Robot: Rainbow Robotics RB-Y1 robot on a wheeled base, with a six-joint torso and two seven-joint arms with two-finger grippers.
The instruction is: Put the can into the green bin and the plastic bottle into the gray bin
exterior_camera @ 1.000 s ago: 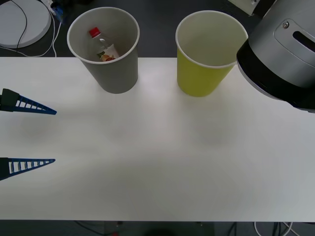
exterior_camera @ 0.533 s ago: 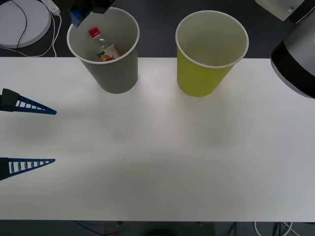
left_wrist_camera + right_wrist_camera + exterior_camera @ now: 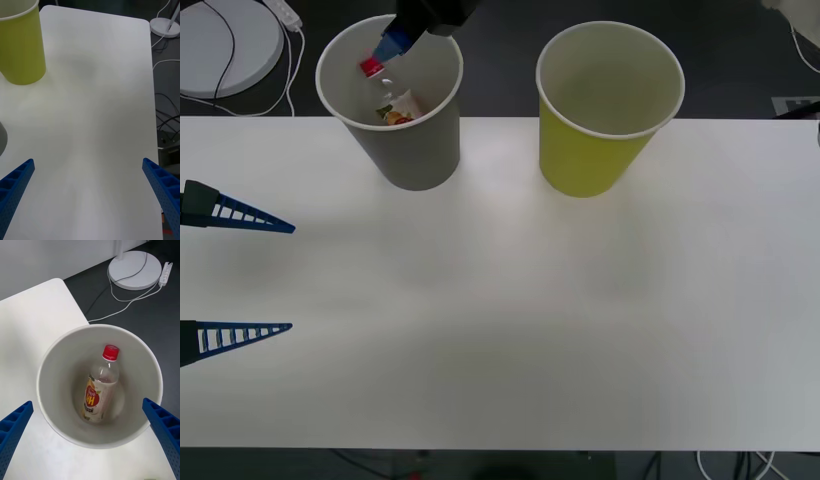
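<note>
While the white table [image 3: 510, 330] takes most of the front view, the other things stand along its far edge.

Table: white, wide, with rounded corners; the two bins stand on its far side, well apart from each other.

Gray bin [image 3: 412, 150]: upright at the far left part of the table, its white inside open to above. In the right wrist view the gray bin [image 3: 56, 363] is seen straight from above.

Green bin [image 3: 590, 150]: upright to the right of the gray bin, not touching it. Its inside looks empty in the front view.

Lamp base [image 3: 225, 45]: a white round disc on the dark floor behind the table's far left corner, with cables and a power strip [image 3: 165, 273] beside it.

Right gripper [image 3: 402, 35]: above the far rim of the gray bin, its blue finger hiding a part of that rim; the fingers [image 3: 163, 427] are spread wide and hold nothing.

Left gripper [image 3: 275, 277]: high above the table's left edge, fingers apart and empty.

Plastic bottle [image 3: 99, 390]: inside the gray bin, leaning on the wall, red cap up.
</note>
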